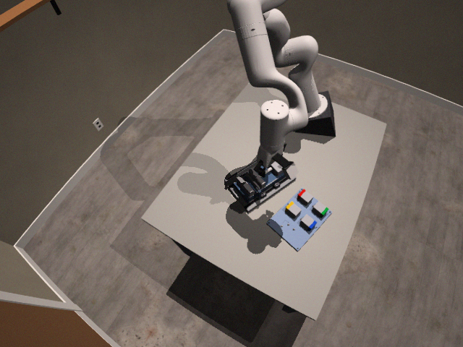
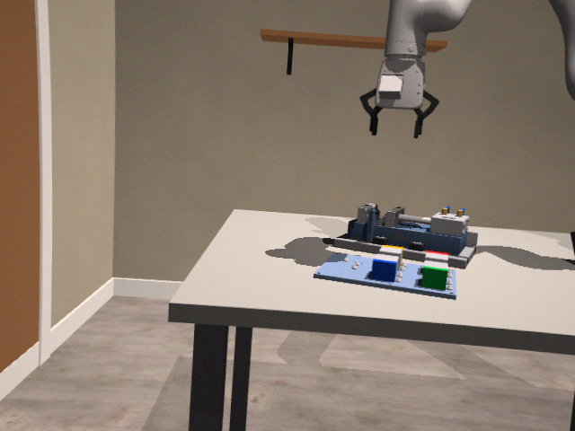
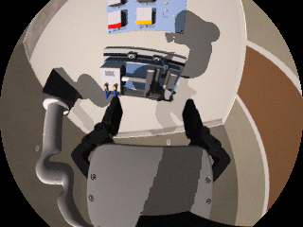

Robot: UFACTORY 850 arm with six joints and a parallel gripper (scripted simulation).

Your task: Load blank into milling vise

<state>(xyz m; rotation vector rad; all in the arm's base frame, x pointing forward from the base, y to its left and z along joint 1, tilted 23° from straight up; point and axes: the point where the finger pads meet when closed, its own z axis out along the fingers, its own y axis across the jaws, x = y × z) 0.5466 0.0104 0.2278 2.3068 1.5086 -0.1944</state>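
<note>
The blank with the red end (image 1: 304, 196) lies on the light blue infeed plate (image 1: 299, 218), at the corner nearest the vise; it also shows in the side view (image 2: 436, 256) and in the wrist view (image 3: 115, 21). The milling vise (image 1: 263, 178) stands on its raised plate beside the infeed plate (image 2: 384, 282), with nothing between its jaws (image 2: 411, 224). My gripper (image 2: 394, 122) hangs open and empty high above the vise. In the wrist view the open fingers frame the vise (image 3: 142, 76) far below.
Three other blanks lie on the infeed plate: yellow-ended (image 1: 292, 210), green-ended (image 1: 320, 209) and blue-ended (image 1: 309, 222). The arm's base (image 1: 317, 116) stands at the table's far side. A wall shelf (image 2: 343, 40) is behind the gripper.
</note>
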